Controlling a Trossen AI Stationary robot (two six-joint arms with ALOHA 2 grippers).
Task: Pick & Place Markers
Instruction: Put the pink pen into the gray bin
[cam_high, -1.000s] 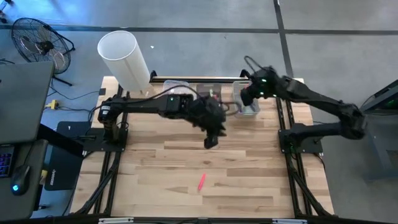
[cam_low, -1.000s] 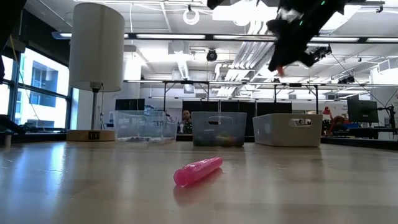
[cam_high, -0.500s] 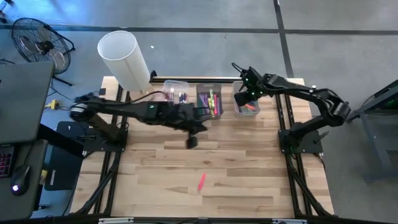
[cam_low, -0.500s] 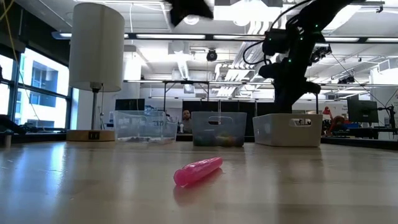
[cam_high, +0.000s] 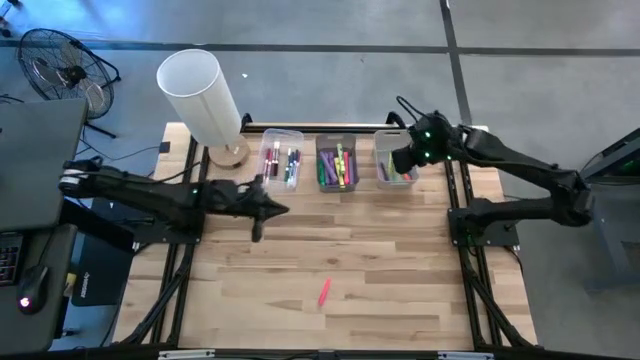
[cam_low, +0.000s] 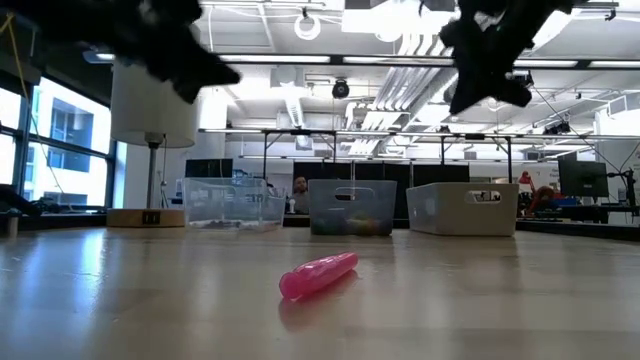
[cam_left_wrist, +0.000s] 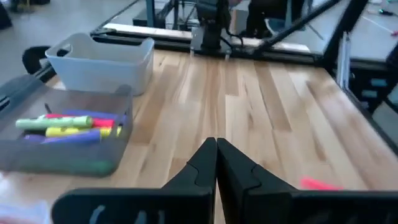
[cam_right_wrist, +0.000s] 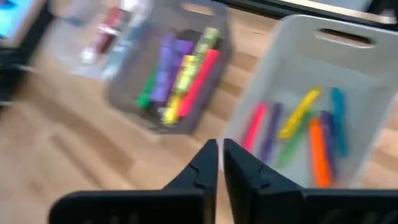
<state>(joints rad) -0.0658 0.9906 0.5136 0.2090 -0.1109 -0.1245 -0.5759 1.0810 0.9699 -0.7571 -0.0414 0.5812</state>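
One pink marker (cam_high: 324, 292) (cam_low: 318, 274) lies on its side on the bare wooden table, near the middle front; it also shows in the left wrist view (cam_left_wrist: 320, 184). More markers lie in three bins at the far edge: a clear left bin (cam_high: 281, 160), a middle bin (cam_high: 338, 165) (cam_right_wrist: 177, 62) and a pale right bin (cam_high: 397, 165) (cam_right_wrist: 311, 124). My left gripper (cam_high: 280, 210) (cam_left_wrist: 216, 149) is shut and holds nothing, high over the table's left half. My right gripper (cam_high: 405, 160) (cam_right_wrist: 219, 155) hangs shut and bare above the right bin's near rim.
A white cylindrical lamp (cam_high: 198, 95) (cam_low: 155, 75) stands on a wooden base at the far left corner. The black frame rails (cam_high: 170, 270) run along both table sides. Bare wood lies around the pink marker.
My left arm has drawn back fast from the table's middle toward its left edge and sunk somewhat, its gripper now pointing nearly level. My right gripper dipped down to the right bin half a second ago and has risen again above it. The pink marker has not moved.
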